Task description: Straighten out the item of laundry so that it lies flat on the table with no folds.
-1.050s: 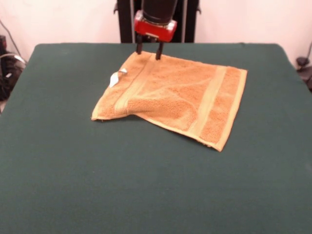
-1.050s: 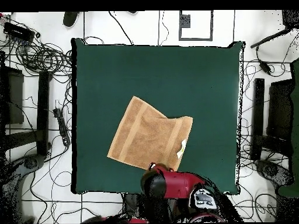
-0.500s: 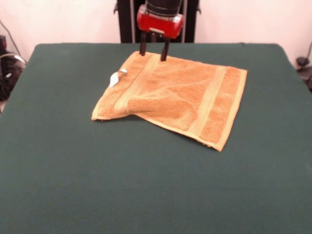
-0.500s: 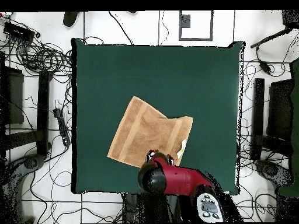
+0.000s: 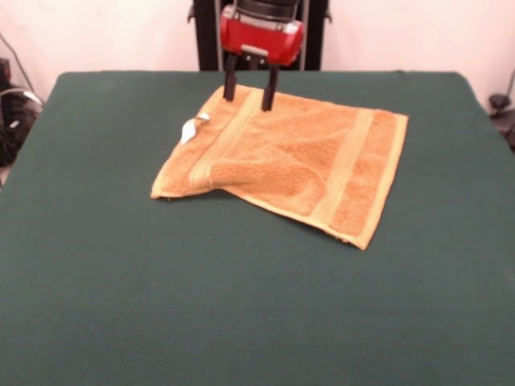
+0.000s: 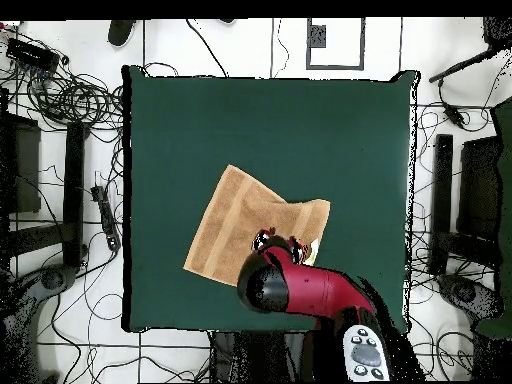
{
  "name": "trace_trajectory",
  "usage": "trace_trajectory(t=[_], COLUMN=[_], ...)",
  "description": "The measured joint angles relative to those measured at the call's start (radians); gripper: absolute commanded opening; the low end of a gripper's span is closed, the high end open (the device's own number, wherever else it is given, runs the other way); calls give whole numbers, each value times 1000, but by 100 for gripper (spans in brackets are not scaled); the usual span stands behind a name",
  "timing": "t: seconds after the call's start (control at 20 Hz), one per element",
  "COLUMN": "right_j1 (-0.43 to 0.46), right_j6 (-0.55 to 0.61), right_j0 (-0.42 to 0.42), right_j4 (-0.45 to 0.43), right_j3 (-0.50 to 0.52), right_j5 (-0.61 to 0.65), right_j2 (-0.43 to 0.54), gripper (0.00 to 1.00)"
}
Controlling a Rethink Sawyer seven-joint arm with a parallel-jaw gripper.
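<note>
front and overhead views of a towel-flattening task. a small square orange-tan terry towel [image 5: 290,157] with two paler woven bands lies on the large dark green felt-covered desk [image 5: 241,305], toward the robot's side of it. its near-left portion is doubled over into a rounded fold [image 5: 265,181], and a small white label tag [image 5: 191,129] sticks out at the left edge. the red and black gripper [image 5: 248,95] hangs over the towel's far corner, fingers parted by a moderate gap with nothing held; the tips are well clear of the cloth. judged step: positioning for a grasp, with the fold not yet undone. the next move would call for lowering onto an edge of the folded layer, closing on that layer alone, then drawing it outward so the towel opens flat.
</note>
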Motion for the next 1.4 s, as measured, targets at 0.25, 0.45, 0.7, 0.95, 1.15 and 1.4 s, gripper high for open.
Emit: trace_trajectory(t=[0.25, 0.45, 0.7, 0.95, 1.15, 1.4], right_j1=[61, 133, 224, 264, 261, 256], right_j6=[0, 0, 0, 0, 0, 0], right_j0=[9, 15, 6, -5, -6, -34], right_j4=[18, 24, 24, 28, 29, 29], right_j3=[-76, -136, -181, -196, -199, -200], right_j5=[0, 0, 0, 2, 24, 44], right_j2=[0, 1, 6, 13, 16, 39], gripper=[100, 100, 100, 100, 100, 100])
